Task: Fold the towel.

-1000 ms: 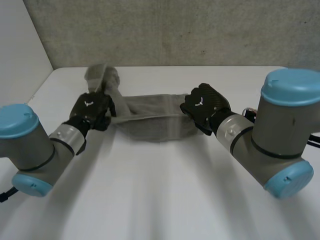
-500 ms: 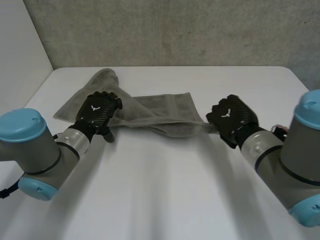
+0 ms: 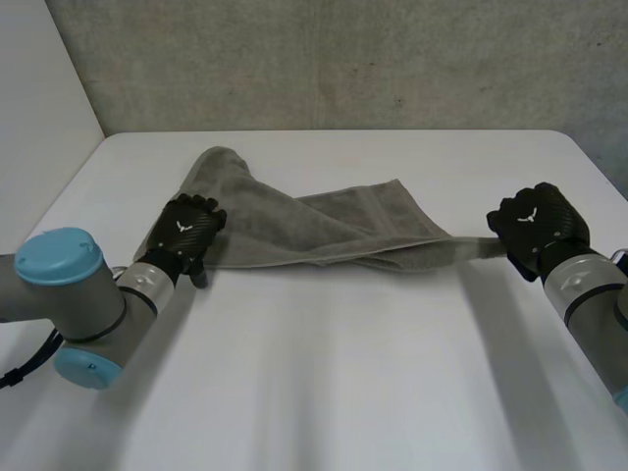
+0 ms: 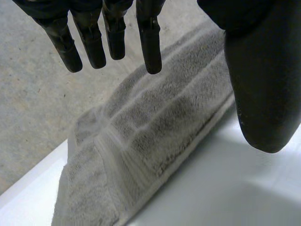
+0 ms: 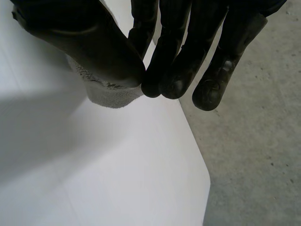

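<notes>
1. You see the grey towel (image 3: 314, 228) stretched left to right across the far half of the white table (image 3: 324, 392), between the two hands.
2. Its left end is broad and spreads flat toward the far left corner of the table. Toward the right it gathers into a narrow, bunched strip.
3. Your left hand (image 3: 184, 234) sits at the near edge of the towel's broad left end.
4. In the left wrist view its fingers (image 4: 149, 42) are straight and spread, with the thumb (image 4: 263, 84) standing well apart from them. Nothing is gripped, and the hemmed towel lies under the fingertips.
5. Your right hand (image 3: 535, 224) is at the right side of the table, at the tip of the narrow strip.
6. In the right wrist view its thumb (image 5: 94, 47) is pressed against the fingertips (image 5: 174, 70), and a small bit of the towel's end is pinched between them. That hand is holding the towel.
7. A grey wall (image 3: 324, 59) stands behind the far edge of the table.
</notes>
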Controlling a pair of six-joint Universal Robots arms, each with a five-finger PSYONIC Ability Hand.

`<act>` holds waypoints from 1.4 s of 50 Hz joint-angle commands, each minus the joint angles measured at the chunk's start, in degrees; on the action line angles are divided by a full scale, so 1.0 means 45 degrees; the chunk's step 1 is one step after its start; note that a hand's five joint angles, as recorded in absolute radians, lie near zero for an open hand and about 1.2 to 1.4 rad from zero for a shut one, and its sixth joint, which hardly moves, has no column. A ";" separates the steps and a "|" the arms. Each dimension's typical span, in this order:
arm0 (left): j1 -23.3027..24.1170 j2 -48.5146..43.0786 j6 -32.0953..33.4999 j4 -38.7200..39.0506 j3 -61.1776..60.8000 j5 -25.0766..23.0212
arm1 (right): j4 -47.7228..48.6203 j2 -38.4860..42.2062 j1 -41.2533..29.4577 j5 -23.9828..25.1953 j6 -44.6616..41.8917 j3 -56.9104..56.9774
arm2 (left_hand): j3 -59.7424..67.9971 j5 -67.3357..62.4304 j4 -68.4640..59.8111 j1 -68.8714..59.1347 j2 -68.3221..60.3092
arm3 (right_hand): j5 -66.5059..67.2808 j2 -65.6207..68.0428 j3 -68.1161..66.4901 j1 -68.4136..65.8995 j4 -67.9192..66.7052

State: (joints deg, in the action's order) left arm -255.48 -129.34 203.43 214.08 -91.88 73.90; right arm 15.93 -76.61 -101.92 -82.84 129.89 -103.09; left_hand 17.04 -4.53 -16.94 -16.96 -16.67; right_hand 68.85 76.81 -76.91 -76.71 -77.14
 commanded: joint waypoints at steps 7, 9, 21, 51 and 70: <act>0.0036 -0.1276 -0.0051 -0.0112 0.1235 0.0062 | 0.0327 0.0129 0.0891 0.0011 0.0120 -0.0236 | -0.0508 -0.0051 0.0486 0.0489 0.0425 | 0.0255 0.0710 -0.0687 -0.0731 -0.0637; 0.0036 -0.1296 -0.0051 -0.0132 0.1373 0.0062 | 0.0347 0.0168 0.0911 0.0011 0.0120 -0.0236 | -0.0397 -0.0162 0.0375 0.0378 0.0314 | 0.0255 0.0710 -0.0687 -0.0731 -0.0637; 0.0055 -0.1530 -0.0129 -0.0424 0.2193 0.0062 | 0.0600 0.0247 0.0834 0.0011 0.0120 -0.0450 | -0.0284 -0.0275 0.0262 0.0265 0.0200 | 0.0255 0.0710 -0.0687 -0.0731 -0.0637; 0.0114 -0.2156 -0.0168 -0.1870 0.3620 0.0082 | 0.0659 0.0247 0.0755 -0.0008 0.0120 -0.0685 | 1.0219 -1.0778 -1.0242 -1.0239 -1.0303 | 0.0255 0.0710 -0.0687 -0.0731 -0.0637; 0.0114 -0.1980 -0.0520 -0.1870 0.3522 0.0023 | 0.0659 0.0285 0.0755 -0.0008 0.0120 -0.0802 | 1.0370 -1.0929 -1.0392 -1.0389 -1.0453 | 0.0255 0.0710 -0.0687 -0.0731 -0.0637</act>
State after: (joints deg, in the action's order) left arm -254.97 -137.70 201.32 205.51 -76.12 74.12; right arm 18.90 -75.50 -98.53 -82.88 130.43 -106.49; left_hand 63.79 -53.24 -63.97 -63.10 -63.76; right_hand 68.85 76.81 -76.93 -76.71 -77.16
